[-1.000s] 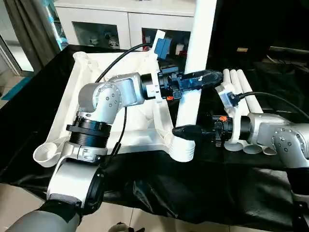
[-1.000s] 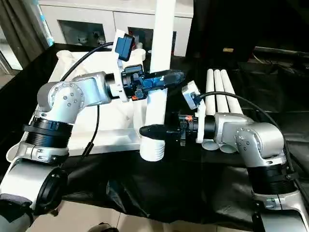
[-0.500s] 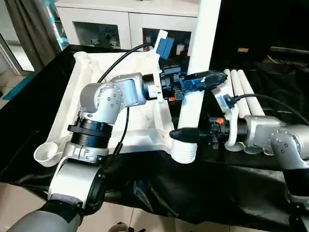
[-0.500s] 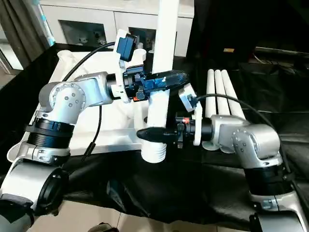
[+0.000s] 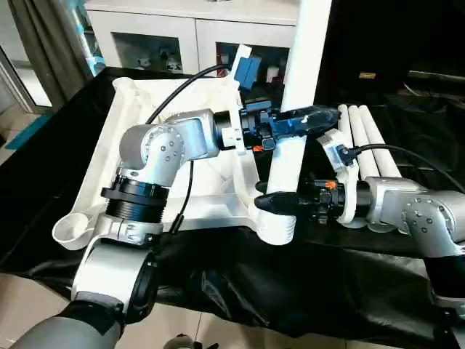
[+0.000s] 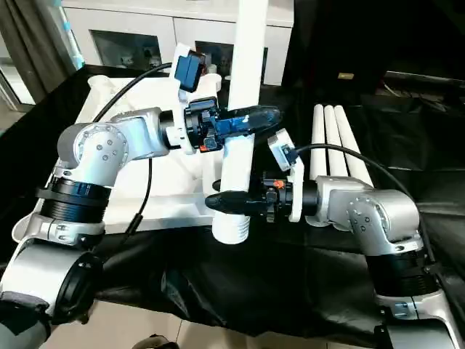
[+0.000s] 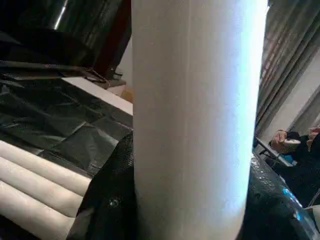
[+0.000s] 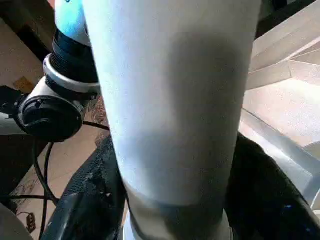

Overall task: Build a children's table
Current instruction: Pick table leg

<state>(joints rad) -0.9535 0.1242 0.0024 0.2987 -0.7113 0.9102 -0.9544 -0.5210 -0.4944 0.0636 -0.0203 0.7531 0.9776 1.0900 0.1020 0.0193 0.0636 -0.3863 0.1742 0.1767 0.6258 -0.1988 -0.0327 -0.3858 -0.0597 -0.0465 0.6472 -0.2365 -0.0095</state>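
The white tabletop (image 5: 116,138) lies upside down on a black cover, ribs up. One white leg (image 5: 305,58) is held upright in the air. My left gripper (image 5: 323,116) is shut on this leg at mid-height; the left wrist view has the leg (image 7: 195,110) between its black fingers (image 7: 107,200). My right gripper (image 5: 267,203) reaches in from the right, near the leg's lower end. Its fingers (image 8: 90,200) press both sides of the leg (image 8: 170,100), shut on it.
Three spare white legs (image 5: 363,131) lie side by side on the black cover to the right, behind my right forearm. The near left corner socket (image 5: 73,231) stands empty. A white cabinet with glass doors (image 5: 189,36) is behind the work. A person's hand (image 7: 287,142) shows far off.
My right gripper's fingers have closed in onto the leg just above its threaded lower end. My left gripper has kept its hold at mid-height, and the leg has stayed upright.
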